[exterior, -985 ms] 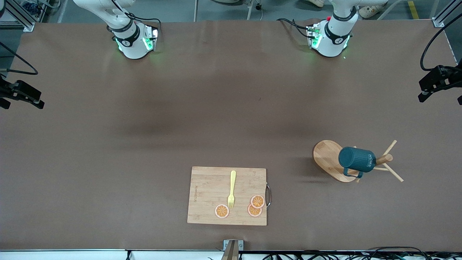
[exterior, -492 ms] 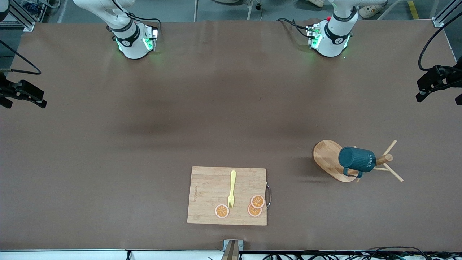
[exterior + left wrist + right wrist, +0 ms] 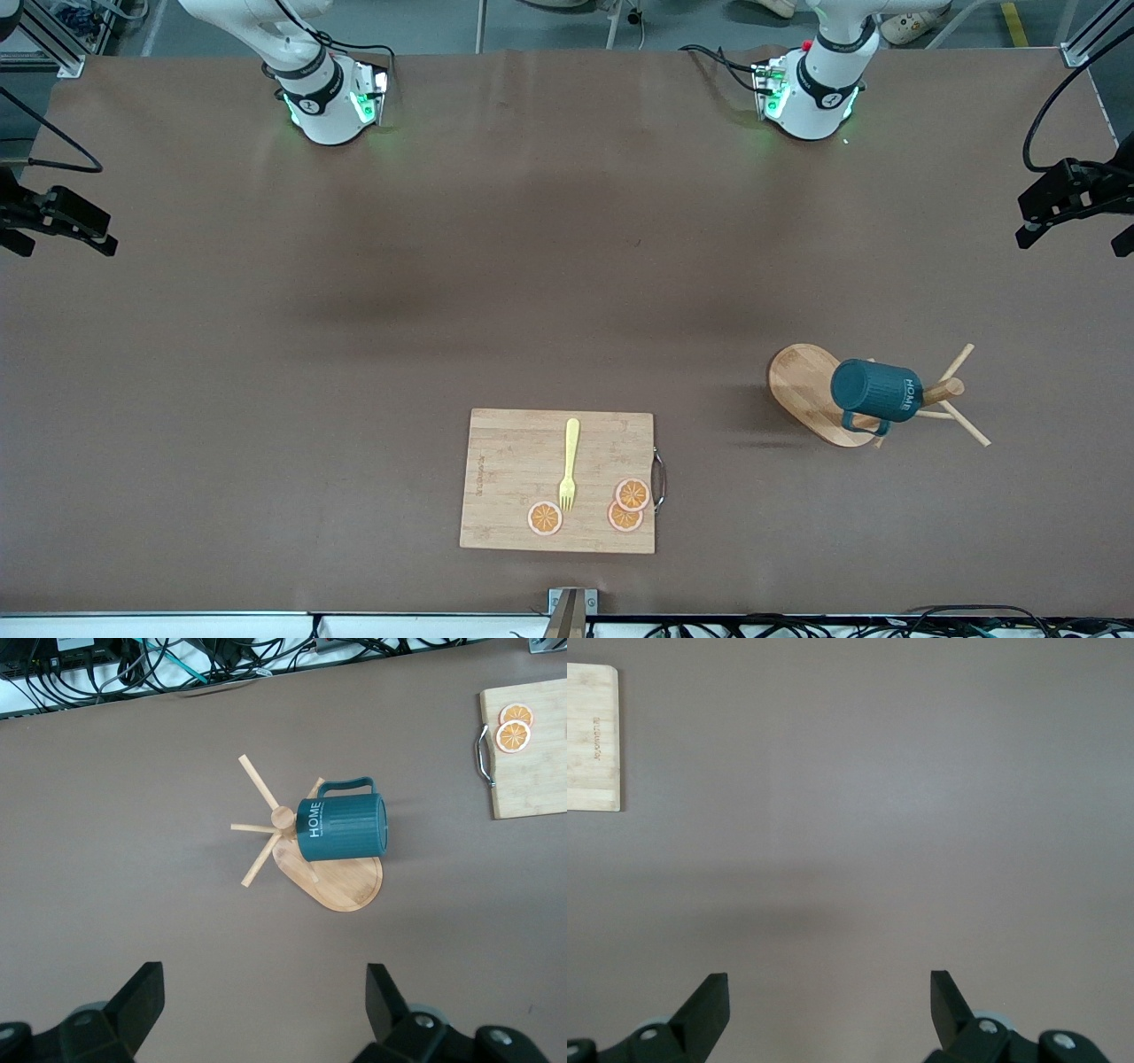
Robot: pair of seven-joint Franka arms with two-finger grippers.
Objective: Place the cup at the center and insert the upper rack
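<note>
The dark teal cup (image 3: 875,392) lies on its side on the wooden mug tree (image 3: 806,388), which stands toward the left arm's end of the table. The left wrist view shows the cup (image 3: 344,827) with white "HOME" lettering across the tree's oval base (image 3: 347,889). My left gripper (image 3: 1072,241) is open and empty, high over the table's edge at that end; its own view (image 3: 263,981) shows bare table between the fingers. My right gripper (image 3: 69,246) is open and empty, high over the other end, over bare table (image 3: 830,988).
A rectangular bamboo cutting board (image 3: 505,478) lies near the front camera, mid-table, with a yellow fork (image 3: 569,465) and three orange slices (image 3: 625,505) on it. Its corner shows in the right wrist view (image 3: 592,735). Cables run along the table's near edge (image 3: 133,665).
Both grippers have drifted slightly toward the middle of the table. The cup, mug tree and cutting board have not moved.
</note>
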